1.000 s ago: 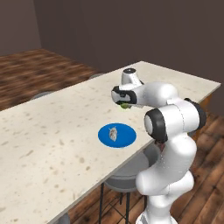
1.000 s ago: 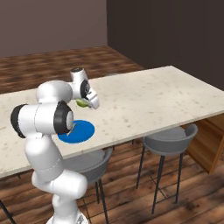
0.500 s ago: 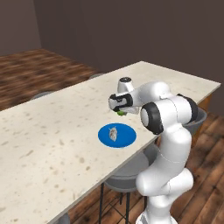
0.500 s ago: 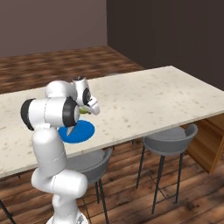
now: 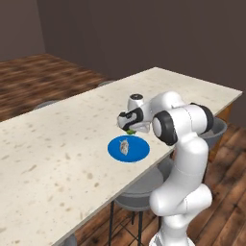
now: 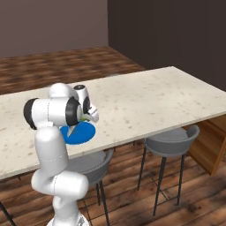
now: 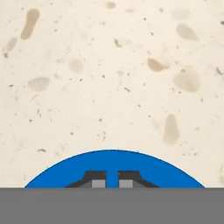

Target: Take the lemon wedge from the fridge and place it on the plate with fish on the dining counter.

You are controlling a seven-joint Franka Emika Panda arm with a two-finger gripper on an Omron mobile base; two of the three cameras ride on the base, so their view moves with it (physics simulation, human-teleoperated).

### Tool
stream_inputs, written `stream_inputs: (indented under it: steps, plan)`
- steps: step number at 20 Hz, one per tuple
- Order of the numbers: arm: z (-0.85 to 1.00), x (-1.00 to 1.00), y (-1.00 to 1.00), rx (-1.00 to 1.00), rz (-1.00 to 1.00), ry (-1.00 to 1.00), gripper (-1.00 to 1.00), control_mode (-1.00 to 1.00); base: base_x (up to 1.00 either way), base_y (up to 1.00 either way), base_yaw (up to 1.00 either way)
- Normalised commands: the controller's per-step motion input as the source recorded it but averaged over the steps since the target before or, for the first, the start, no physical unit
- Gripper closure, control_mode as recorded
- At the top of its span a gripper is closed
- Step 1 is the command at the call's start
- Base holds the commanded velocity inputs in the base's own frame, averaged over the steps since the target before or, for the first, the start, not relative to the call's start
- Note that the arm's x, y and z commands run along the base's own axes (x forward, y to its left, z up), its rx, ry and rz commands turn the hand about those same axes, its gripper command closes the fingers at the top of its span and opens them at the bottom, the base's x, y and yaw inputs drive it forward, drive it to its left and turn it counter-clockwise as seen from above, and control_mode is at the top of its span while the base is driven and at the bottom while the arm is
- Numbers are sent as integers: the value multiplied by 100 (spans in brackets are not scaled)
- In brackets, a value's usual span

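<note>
The lemon wedge is a small yellow-green speck pinched in the gripper, whose fingers are closed on it just above the far edge of the blue plate. It looks held low so the drop will be short and land beside the fish, which lies lengthwise across the plate's middle. The wedge's own direction is too small to tell. The plate sits near the counter edge.
</note>
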Motion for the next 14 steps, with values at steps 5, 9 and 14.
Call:
stream_inputs:
  steps: [5, 9, 14]
  plan:
    - [-35, -37, -1, 6, 4, 0, 100, -100, 0, 0, 0]
    - [-23, -27, 0, 4, 2, 0, 100, -100, 0, 0, 0]
    - [-10, 5, 0, 0, 0, 0, 100, -100, 0, 0, 0]
